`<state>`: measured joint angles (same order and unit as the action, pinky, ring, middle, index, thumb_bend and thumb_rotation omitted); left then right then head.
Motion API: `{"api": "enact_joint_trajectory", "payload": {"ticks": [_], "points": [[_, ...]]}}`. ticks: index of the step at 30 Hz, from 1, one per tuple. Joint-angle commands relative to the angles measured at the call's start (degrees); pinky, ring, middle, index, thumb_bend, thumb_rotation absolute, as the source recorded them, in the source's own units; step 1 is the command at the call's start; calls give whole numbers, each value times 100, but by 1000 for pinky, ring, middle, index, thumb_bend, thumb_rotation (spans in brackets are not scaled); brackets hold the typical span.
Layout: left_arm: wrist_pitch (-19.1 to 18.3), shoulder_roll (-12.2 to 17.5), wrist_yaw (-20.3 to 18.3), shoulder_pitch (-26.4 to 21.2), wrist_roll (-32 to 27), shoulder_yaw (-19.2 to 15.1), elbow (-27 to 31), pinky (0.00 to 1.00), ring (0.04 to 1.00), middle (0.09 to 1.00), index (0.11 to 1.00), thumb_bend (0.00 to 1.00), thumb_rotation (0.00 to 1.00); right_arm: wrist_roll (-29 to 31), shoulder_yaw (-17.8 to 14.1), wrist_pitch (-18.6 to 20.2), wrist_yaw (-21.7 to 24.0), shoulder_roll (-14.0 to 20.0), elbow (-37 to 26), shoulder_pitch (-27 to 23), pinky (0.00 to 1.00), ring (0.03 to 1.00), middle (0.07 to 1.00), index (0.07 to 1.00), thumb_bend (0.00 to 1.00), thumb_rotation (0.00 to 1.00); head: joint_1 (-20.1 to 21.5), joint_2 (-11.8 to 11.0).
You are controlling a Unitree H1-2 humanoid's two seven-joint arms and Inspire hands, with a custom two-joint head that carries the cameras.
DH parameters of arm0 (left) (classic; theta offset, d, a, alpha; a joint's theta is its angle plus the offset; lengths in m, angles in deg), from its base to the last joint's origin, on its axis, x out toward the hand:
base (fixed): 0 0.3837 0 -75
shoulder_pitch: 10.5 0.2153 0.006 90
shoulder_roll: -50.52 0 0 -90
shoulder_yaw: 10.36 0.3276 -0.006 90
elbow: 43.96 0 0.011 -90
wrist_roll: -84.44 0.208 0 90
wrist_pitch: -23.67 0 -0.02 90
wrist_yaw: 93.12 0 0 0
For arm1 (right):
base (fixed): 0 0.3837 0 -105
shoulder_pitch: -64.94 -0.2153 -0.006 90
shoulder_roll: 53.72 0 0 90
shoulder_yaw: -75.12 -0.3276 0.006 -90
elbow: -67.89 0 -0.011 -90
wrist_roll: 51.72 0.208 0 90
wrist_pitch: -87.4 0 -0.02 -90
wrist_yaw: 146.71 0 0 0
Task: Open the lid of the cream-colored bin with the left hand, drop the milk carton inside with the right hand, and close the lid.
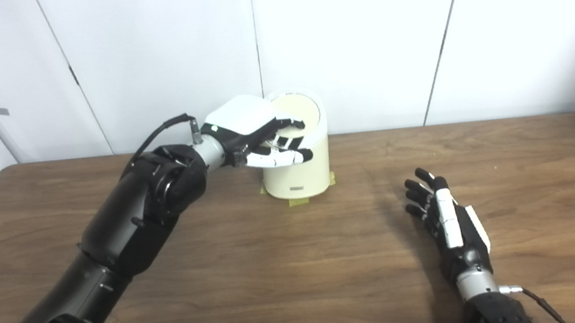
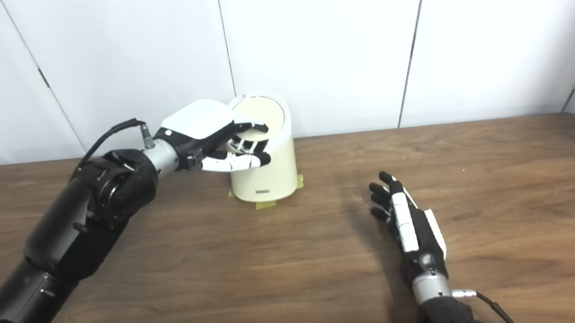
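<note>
Both my hands are out: my left hand (image 1: 253, 133) curls loosely over the lid (image 1: 297, 109) of the cream bin (image 1: 299, 173), fingertips on its sloped top, while my right hand (image 2: 409, 221) hovers open, holding nothing, over the table (image 1: 276, 268). No carton shows.

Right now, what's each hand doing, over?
Left hand open, fingers at cream bin lid. Right hand open, empty, over table. No milk carton visible. Nothing blocking.
</note>
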<state>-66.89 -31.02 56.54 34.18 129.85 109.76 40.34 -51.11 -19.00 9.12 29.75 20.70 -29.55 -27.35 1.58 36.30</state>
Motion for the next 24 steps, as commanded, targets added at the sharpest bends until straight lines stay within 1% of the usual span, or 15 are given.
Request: {"api": "enact_joint_trajectory", "payload": {"ticks": [1,6,10,12,16,17,20,21,22,24], "points": [[33,-30,-258,-58,194,183,-73,957,924,899,887,581,1000,-64,12,-16,-14,38,-189,-8,817,869,846,906,557,1000,10,15],[-44,-8,-441,-43,486,339,-9,973,937,912,898,613,1000,-100,21,-34,-7,67,-227,22,808,860,845,917,541,1000,19,32],[-34,10,-521,-25,600,364,46,973,934,901,906,634,1000,-36,-32,-13,-36,21,-222,9,799,856,843,915,555,1000,11,46],[-30,21,-517,-4,583,326,103,975,930,897,904,630,1000,-25,-44,-42,-42,8,-199,6,799,858,843,914,556,1000,15,45],[27,10,-241,39,322,13,262,960,910,882,886,594,1000,25,-54,-65,-36,-6,-194,2,800,857,846,914,560,1000,25,51],[82,-11,-79,42,243,-108,268,957,909,884,890,582,1000,31,-58,-78,-41,-9,-189,-1,799,859,847,913,559,1000,19,44],[320,-123,659,116,99,-506,256,890,868,854,865,544,1000,110,-106,-83,-52,-31,-160,-23,793,857,847,910,562,1000,17,42],[353,-190,938,165,79,-662,280,839,841,836,852,528,1000,151,-118,-57,-38,-35,-174,-27,797,858,848,909,565,1000,13,48],[376,-265,1192,218,46,-814,306,809,831,830,848,516,982,175,-121,-32,-28,-39,-197,-26,804,859,850,912,567,1000,10,51],[302,-412,1444,329,-15,-1068,424,782,837,839,857,483,961,196,-112,12,-20,-46,-242,-25,807,856,849,913,569,1000,10,51]]}}
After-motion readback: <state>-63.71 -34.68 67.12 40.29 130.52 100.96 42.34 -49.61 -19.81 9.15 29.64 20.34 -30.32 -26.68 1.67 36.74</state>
